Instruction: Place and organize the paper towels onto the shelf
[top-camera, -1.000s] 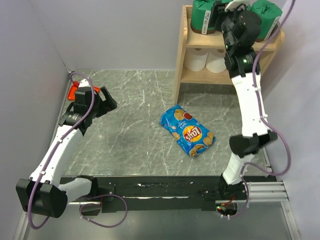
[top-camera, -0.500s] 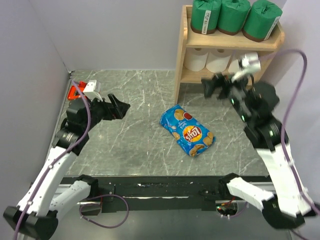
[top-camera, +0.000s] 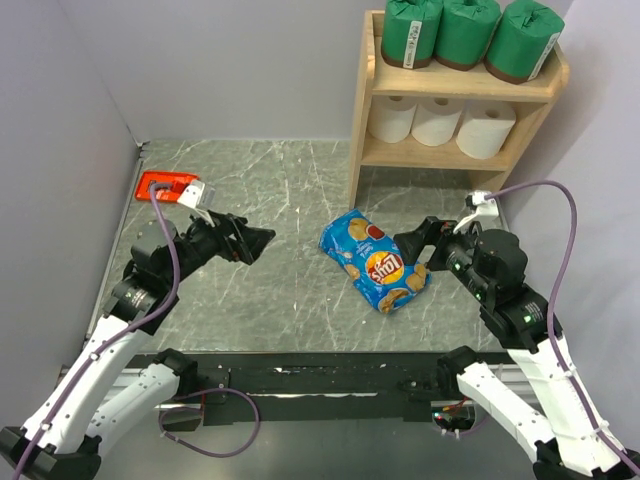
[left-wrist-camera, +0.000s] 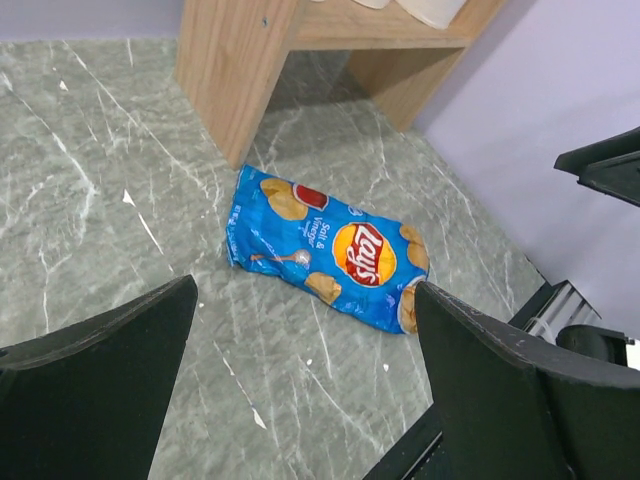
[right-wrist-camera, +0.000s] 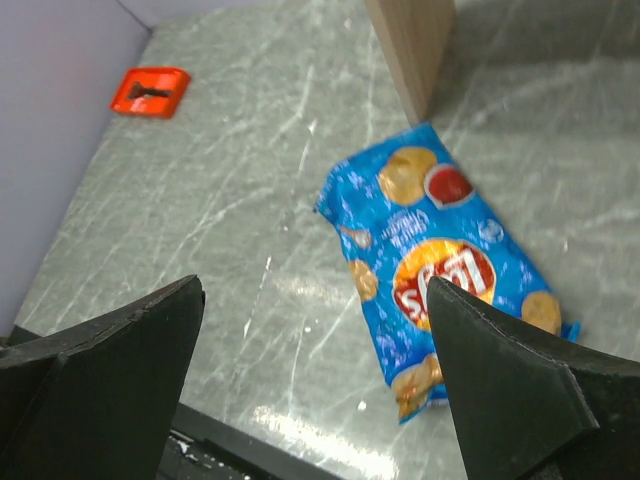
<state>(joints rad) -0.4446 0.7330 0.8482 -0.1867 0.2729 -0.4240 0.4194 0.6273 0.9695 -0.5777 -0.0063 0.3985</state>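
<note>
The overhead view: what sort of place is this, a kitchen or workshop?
Probably a robot test booth, not a kitchen: two robot arms are bolted at the edge of a table, plain walls box it in, and a shelf of paper towels and a chip bag look like props.

The bench (top-camera: 290, 200) is grey-green marble with white veins. The shelf (top-camera: 362, 130) at 1 o'clock is pale natural wood. Its top rolls (top-camera: 465, 32) are green-wrapped with brown bases, and its lower rolls (top-camera: 438, 120) are plain white. The bag (top-camera: 375, 260) is bright blue, printed with yellow chips and a red-and-yellow logo. The tool (top-camera: 165, 186) at 10 o'clock is red. The walls (top-camera: 230, 70) are pale lilac.
</note>
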